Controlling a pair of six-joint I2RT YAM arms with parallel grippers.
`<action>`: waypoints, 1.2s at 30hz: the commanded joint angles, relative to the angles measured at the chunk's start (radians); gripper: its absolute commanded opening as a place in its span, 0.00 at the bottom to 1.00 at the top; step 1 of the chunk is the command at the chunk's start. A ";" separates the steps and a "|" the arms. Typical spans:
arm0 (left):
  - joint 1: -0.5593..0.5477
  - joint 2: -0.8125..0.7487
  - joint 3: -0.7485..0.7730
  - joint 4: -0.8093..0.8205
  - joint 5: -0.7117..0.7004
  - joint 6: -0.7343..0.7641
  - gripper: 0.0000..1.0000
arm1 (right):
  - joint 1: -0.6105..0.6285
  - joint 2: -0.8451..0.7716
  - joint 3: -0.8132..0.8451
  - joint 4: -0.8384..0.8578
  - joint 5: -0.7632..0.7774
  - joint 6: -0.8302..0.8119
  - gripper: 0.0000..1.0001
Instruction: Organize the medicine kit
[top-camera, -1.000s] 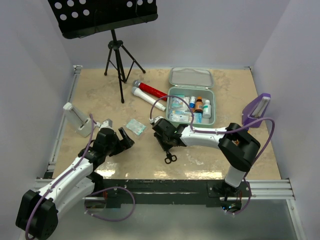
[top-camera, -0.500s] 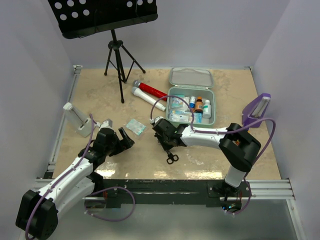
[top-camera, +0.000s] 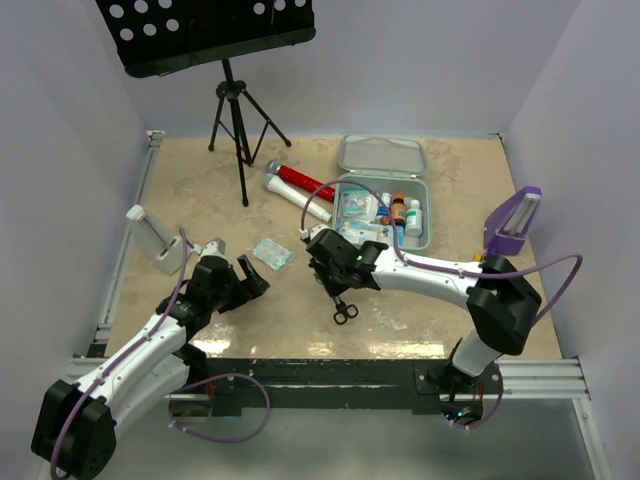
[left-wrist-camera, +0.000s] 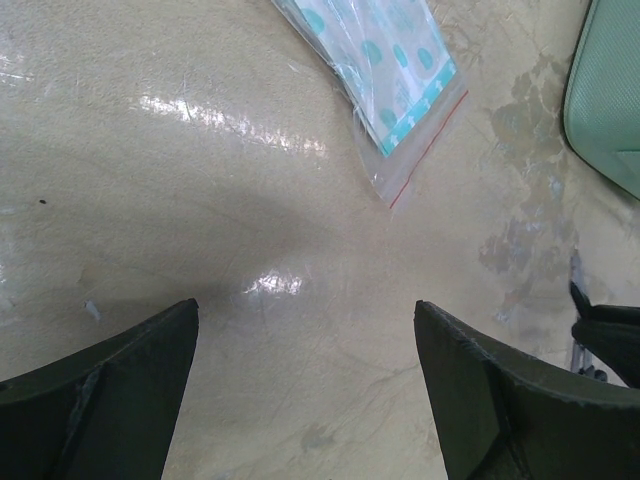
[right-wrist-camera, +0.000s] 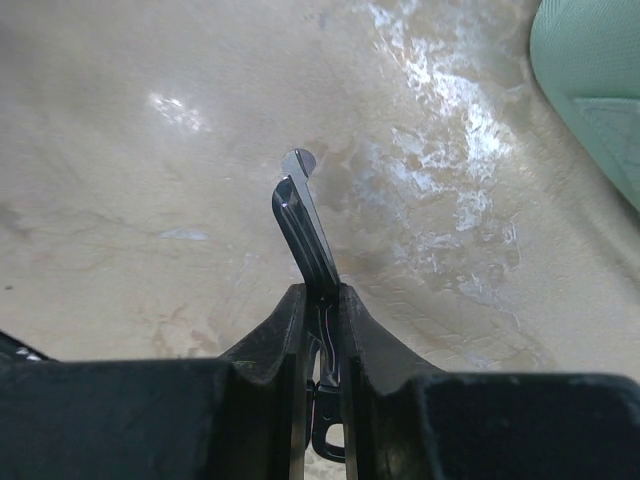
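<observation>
The medicine kit (top-camera: 429, 215) is a mint-green box standing open at the back right, with small bottles and packets inside. Its lid (top-camera: 381, 154) lies flat behind it. My right gripper (top-camera: 336, 287) is in front of the kit, shut on a pair of black scissors (top-camera: 343, 311). In the right wrist view the blades (right-wrist-camera: 306, 226) stick out past the gripper (right-wrist-camera: 320, 292), and a kit corner (right-wrist-camera: 592, 70) shows at the top right. My left gripper (top-camera: 250, 277) stands open over bare table (left-wrist-camera: 305, 320), just short of a clear bag of teal-dotted packets (left-wrist-camera: 380, 60).
A red tube and a white tube (top-camera: 296, 186) lie left of the kit. A black tripod stand (top-camera: 235, 115) rises at the back. A white holder (top-camera: 155, 240) sits at the left edge and a purple stand (top-camera: 512, 222) at the right. The bag (top-camera: 270, 254) lies between the arms.
The right jaws have closed onto the scissors. The right arm's elbow has swung to the right and the gripper has shifted slightly toward the kit. The left arm has not moved.
</observation>
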 joint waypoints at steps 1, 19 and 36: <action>0.006 -0.015 0.007 0.021 0.013 -0.007 0.93 | 0.007 -0.075 0.087 -0.056 0.023 0.003 0.00; 0.006 -0.032 0.003 0.025 0.040 -0.011 0.93 | -0.259 -0.088 0.363 -0.153 0.308 -0.110 0.00; 0.006 -0.022 0.000 0.034 0.047 0.007 0.93 | -0.438 0.055 0.310 0.088 0.270 -0.037 0.00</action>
